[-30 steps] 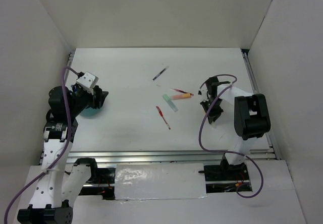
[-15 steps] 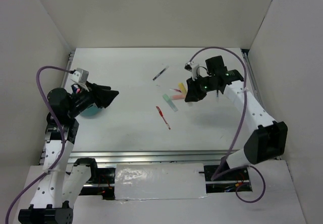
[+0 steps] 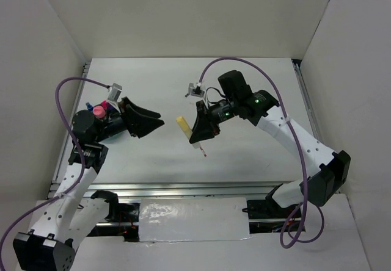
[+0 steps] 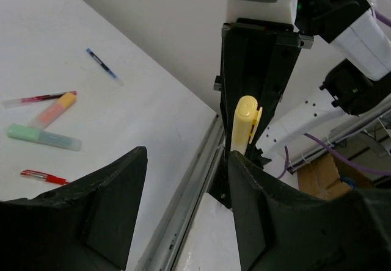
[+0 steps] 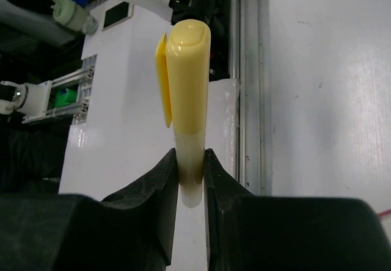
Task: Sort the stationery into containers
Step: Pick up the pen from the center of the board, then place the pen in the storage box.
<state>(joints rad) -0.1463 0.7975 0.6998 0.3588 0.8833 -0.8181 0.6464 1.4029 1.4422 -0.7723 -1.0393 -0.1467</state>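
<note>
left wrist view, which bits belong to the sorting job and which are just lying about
Job: yellow highlighter in right pincer, green highlighter, orange highlighter, red pen, dark pen.
Lying about: purple cable, cardboard box.

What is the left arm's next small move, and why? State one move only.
Likely ease the left gripper forward until its open jaws straddle the yellow highlighter's cap end. The right gripper pinches the highlighter's other end and presents it toward the left gripper; in the top view a gap separates the two.
</note>
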